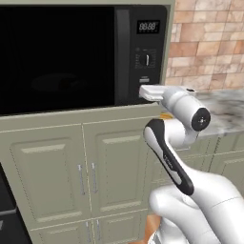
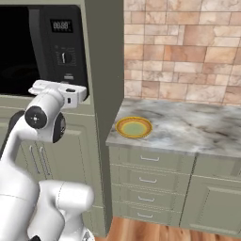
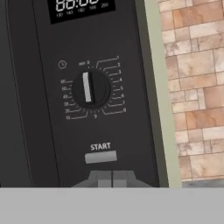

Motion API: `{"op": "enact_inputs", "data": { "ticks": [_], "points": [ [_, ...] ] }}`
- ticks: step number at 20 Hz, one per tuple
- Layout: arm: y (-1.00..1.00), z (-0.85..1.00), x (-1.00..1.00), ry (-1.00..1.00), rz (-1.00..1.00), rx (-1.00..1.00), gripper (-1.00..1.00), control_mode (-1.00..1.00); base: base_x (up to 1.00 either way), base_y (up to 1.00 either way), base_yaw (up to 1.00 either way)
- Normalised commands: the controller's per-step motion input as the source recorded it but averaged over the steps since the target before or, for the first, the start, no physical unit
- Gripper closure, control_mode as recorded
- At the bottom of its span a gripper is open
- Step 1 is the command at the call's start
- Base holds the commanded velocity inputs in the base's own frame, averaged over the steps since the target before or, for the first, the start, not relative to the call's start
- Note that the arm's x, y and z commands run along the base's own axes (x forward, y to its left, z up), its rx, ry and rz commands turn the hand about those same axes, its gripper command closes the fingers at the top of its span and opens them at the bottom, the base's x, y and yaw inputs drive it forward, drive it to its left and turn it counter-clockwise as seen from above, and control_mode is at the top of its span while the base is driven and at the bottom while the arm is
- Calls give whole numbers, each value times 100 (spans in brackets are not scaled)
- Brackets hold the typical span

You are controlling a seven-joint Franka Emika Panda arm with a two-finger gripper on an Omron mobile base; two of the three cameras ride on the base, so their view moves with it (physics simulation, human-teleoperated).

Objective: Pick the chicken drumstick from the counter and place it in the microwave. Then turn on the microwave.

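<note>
With my claw (image 3: 112,178) pinched shut just below the microwave (image 1: 71,57) start button (image 3: 101,156), I judge that stiff, flat key wants a light fingertip press, not a grasp.

End effector (image 3: 112,178) — jaws closed, arm extended forward
</note>
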Motion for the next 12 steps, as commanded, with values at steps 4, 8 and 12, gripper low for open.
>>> {"op": "enact_inputs", "data": {
  "ticks": [4, 8, 12],
  "points": [
    [5, -7, 22, 0, 0, 0, 100, -100, 0, 0, 0],
    [6, -8, 21, 0, 0, 0, 100, -100, 0, 0, 0],
    [7, -6, 19, 0, 0, 0, 100, -100, 0, 0, 0]
  ]
}}
